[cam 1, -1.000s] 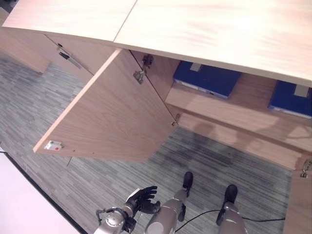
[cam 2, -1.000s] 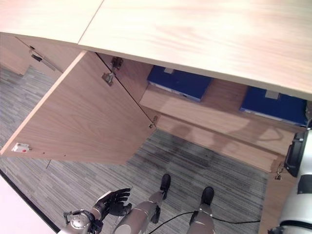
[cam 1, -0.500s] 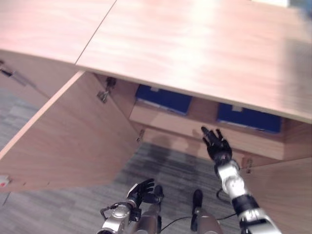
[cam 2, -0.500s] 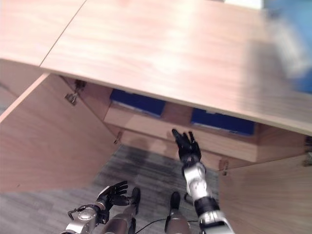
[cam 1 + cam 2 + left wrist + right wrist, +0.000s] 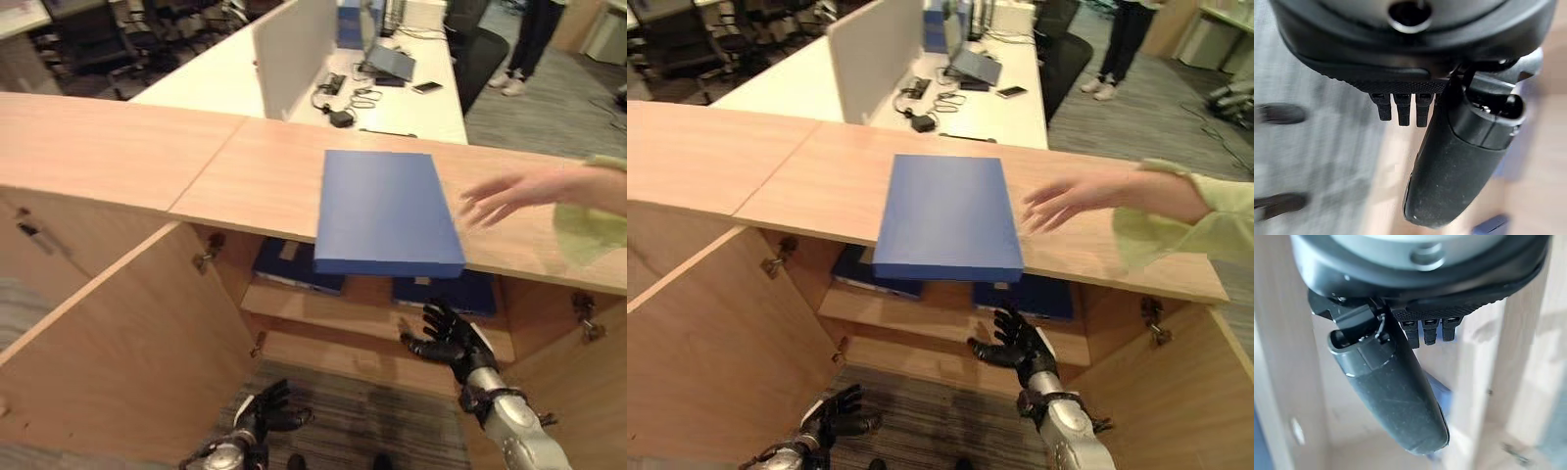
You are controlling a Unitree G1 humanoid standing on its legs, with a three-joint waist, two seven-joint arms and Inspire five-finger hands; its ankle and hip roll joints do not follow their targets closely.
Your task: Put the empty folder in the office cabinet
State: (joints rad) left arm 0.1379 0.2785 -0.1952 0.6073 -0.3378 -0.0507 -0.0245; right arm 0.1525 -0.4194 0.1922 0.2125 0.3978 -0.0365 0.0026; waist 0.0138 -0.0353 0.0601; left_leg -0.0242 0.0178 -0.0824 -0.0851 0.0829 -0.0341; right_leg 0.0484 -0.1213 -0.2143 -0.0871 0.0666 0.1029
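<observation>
I note the blue folder lies flat on the cabinet top, near edge overhanging – stiff, light, likely slick. Right hand below, fingers spread, empty; left hand low, relaxed, empty – grip the overhanging edge

A: Lighting in the head views?
B: Bright, even, from overhead. The cabinet top takes a soft pale sheen, no hard glare. The white table behind it is close to washed out.

A: Shadows?
B: Under the top the cabinet interior falls into shade; the folders on the shelf read dark. The blue folder on top is evenly lit, its front edge darker.

A: Blur?
B: The person's hand is smeared at the fingertips. Straight edges bow near the frame borders.

A: Wrist views?
B: Left hand and right hand are sharp up close; everything past them is soft, streaked background.
</observation>
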